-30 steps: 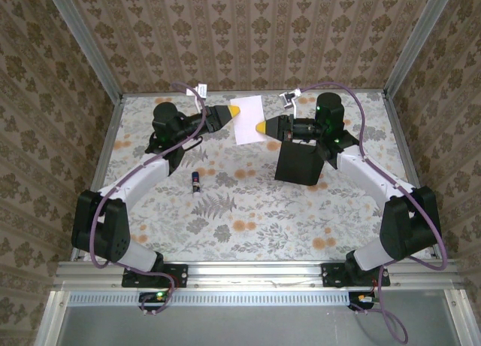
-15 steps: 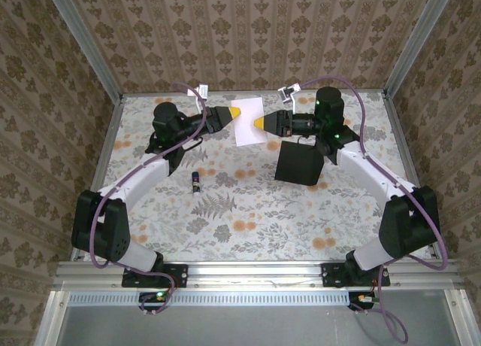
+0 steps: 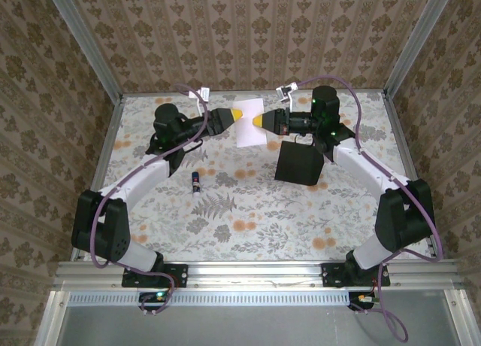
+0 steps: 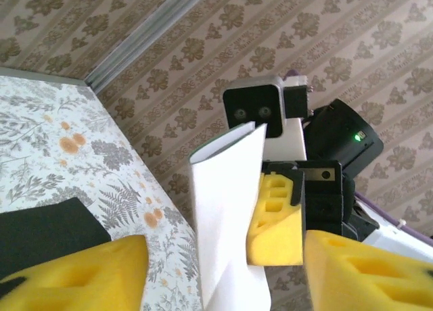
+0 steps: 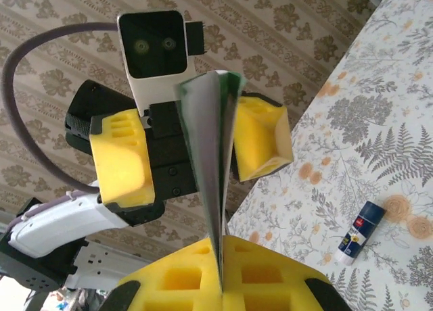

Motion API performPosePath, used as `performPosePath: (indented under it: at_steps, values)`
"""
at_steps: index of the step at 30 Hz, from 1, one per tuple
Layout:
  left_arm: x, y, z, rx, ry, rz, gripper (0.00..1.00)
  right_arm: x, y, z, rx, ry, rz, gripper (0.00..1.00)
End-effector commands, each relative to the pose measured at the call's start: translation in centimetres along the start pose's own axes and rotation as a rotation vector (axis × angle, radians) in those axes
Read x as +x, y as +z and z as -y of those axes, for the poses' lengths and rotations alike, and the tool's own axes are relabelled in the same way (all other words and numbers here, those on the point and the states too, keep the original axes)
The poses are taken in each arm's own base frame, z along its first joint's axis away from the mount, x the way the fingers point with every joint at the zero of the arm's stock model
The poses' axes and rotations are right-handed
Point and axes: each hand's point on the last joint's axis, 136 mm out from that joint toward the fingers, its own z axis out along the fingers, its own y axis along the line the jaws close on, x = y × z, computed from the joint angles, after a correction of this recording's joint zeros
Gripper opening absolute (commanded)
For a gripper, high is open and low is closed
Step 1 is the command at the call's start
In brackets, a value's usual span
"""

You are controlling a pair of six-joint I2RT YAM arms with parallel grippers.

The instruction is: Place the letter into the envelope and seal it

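Where the envelope is: the envelope is held above the far part of the table [image 3: 248,226], lying roughly flat between the two grippers, which face each other tip to tip.
Right gripper: the right gripper [image 3: 259,120] pinches the envelope; in the right wrist view its yellow pads [image 5: 176,280] are pressed together and the paper rises edge-on from between them.
Left gripper: the left gripper [image 3: 235,114] is spread, with its fingers [image 4: 74,270] standing on either side of the envelope and, as far as can be seen, touching neither face.
Reason for the pose: one claw carries the paper while the other straddles it, probably to take a second hold or to press a fold.
Envelope form: two layers show in the right wrist view, with the green edge at the top; it appears to be a pocket; whether its flap is open cannot be told.
Black box: a black box stands on the table beside the right arm, untouched.
Glue stick: the glue stick [image 3: 196,181] lies near the left forearm, well apart from the paper and probably kept for sealing.
Progress: insertion and sealing are both not yet done.
Risk: thin paper may buckle if the spread claw closes off-centre.
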Motion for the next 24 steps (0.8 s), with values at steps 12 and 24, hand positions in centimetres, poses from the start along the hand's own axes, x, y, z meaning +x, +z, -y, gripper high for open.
performPosePath:
  at_steps: [12, 24]
  values:
    - [-0.3, -7.4, -3.6, -0.418, 0.129, 0.012, 0.85, 8.8, 4.3, 13.3, 0.314, 0.4, -0.02, 0.0]
    - [0.8, -8.2, -4.3, -0.415, 0.082, 0.031, 0.85, 14.2, 6.7, 19.7, 0.485, 0.467, -0.093, 0.0]
